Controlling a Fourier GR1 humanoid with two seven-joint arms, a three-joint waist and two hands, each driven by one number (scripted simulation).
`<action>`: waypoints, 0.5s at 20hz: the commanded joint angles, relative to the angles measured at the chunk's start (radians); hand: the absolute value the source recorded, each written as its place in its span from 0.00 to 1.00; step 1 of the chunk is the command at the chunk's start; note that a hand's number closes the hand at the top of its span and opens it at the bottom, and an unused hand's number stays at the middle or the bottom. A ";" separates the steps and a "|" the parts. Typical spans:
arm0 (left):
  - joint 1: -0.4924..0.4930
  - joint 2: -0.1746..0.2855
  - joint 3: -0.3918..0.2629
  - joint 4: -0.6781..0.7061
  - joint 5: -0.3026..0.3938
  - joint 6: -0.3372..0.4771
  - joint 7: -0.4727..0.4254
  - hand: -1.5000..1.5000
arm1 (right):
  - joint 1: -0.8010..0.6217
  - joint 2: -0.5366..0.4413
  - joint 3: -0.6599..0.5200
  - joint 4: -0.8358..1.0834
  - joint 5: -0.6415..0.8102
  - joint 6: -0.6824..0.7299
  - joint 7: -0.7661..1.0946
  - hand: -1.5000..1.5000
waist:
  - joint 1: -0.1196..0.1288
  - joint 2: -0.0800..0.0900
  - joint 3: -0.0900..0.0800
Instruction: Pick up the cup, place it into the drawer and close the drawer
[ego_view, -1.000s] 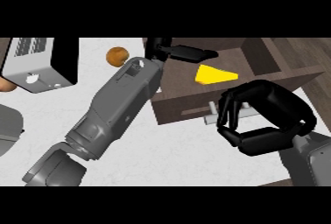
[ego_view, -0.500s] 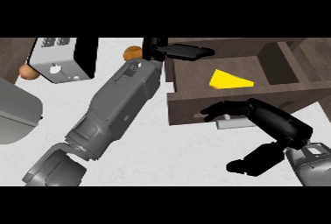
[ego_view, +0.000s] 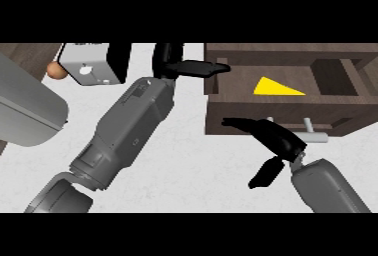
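Observation:
The yellow cup (ego_view: 277, 88) lies inside the open brown drawer (ego_view: 221, 107) at the upper right, seen as a yellow wedge. My left hand (ego_view: 188, 67) hangs by the drawer's left wall with its fingers straight, pointing right and holding nothing. My right hand (ego_view: 275, 137) is at the drawer's front panel. Its fingers stretch leftward along the panel beside the pale handle (ego_view: 314, 135), and its thumb hangs below. No hand touches the cup.
A white boxy appliance (ego_view: 92, 67) stands at the upper left with a brown round thing (ego_view: 55, 70) beside it. A large grey object (ego_view: 26, 110) fills the left edge. My left forearm (ego_view: 125, 135) crosses the pale counter diagonally.
My right hand has uncurled from a rounded shape to straight fingers and moved up against the drawer's front. Everything has shifted a little rightward in view. The left hand has kept its pose.

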 joint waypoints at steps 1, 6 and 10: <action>0.088 0.005 -0.003 -0.070 0.000 -0.023 -0.014 0.00 | -0.086 0.028 0.018 0.265 0.096 -0.053 -0.094 1.00 | 0.038 -0.005 0.000; 0.155 0.089 0.004 -0.132 0.013 -0.103 0.012 0.00 | -0.235 0.060 -0.063 0.562 0.121 -0.158 -0.210 1.00 | 0.081 0.006 0.002; 0.206 0.091 -0.012 -0.197 0.012 -0.098 0.041 0.00 | -0.322 0.052 -0.159 0.698 0.083 -0.219 -0.327 1.00 | 0.100 0.004 0.003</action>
